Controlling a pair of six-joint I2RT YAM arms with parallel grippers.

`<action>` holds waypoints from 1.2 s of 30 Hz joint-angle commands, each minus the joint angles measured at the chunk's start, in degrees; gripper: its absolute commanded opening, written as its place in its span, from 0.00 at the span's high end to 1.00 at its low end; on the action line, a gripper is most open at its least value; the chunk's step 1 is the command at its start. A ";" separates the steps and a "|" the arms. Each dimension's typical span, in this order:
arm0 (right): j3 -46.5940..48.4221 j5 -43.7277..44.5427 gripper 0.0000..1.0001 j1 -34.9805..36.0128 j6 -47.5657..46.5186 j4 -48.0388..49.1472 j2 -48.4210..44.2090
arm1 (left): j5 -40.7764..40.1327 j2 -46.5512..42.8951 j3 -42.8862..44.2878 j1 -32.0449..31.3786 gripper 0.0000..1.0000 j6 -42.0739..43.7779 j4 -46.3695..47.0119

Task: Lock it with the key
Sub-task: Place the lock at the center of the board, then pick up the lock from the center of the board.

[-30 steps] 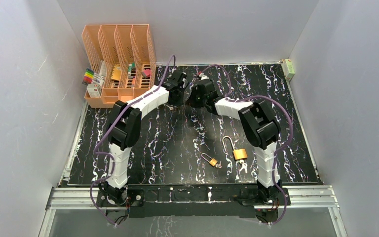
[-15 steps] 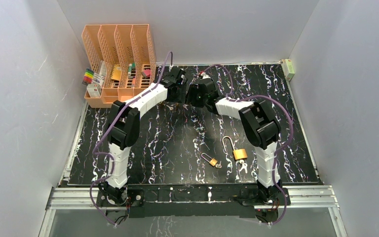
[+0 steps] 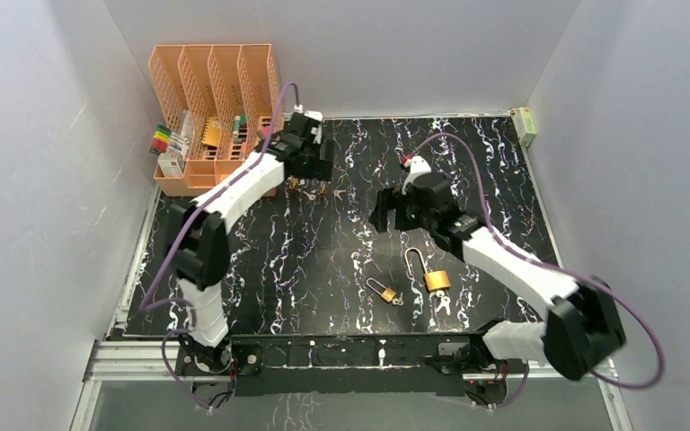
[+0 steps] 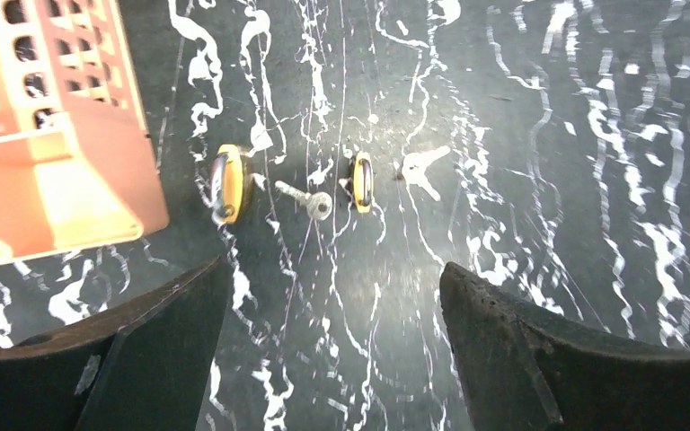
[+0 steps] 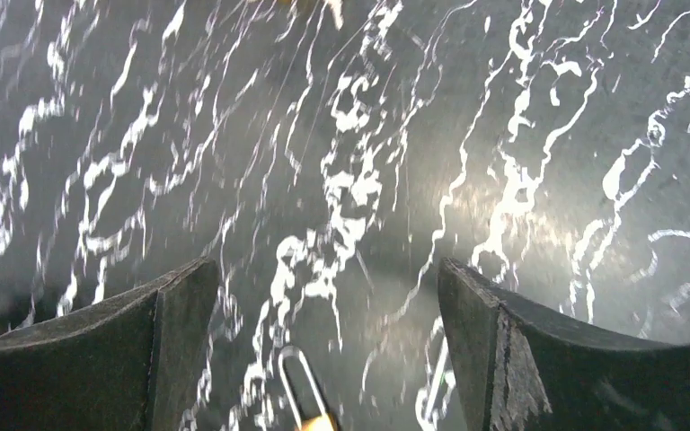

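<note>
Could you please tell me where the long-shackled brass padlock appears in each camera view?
Top external: the long-shackled padlock lies right of centre, towards the near edge, with its shackle pointing away.
Left wrist: not in it.
Right wrist: at the bottom edge, centre, cut off, and seemingly the same lock.
Shared landmark: the black white-veined tabletop.

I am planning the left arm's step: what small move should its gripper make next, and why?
Probably lower the left gripper toward the small silver key. Its jaws stand open and empty, and the key lies on the black marbled table between two small brass padlocks.
</note>
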 commanded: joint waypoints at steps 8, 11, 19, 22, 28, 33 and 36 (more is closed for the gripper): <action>-0.93 11.14 0.02 19.78 -6.43 -25.23 -2.74 | 18.17 -24.37 -16.60 2.16 0.05 7.55 9.80; 0.73 13.58 0.03 23.70 -5.52 -27.23 1.58 | 21.34 -26.85 -17.52 2.45 0.02 9.03 8.74; -0.76 12.96 0.11 26.98 -0.01 -29.15 5.53 | 27.83 -34.41 -20.97 2.84 0.02 10.47 8.85; -2.23 12.42 0.14 26.98 0.91 -27.58 4.93 | 28.67 -34.86 -20.64 2.98 0.02 10.77 7.88; -4.27 10.02 0.18 26.70 0.67 -22.91 5.85 | 29.48 -35.38 -19.72 2.98 0.02 10.81 7.12; -7.20 6.15 0.21 24.62 0.78 -18.83 6.41 | 30.00 -35.96 -18.73 3.07 0.02 11.56 5.70; -8.53 5.03 0.24 23.52 0.27 -17.55 6.26 | 30.40 -36.60 -18.42 3.07 0.02 12.17 5.15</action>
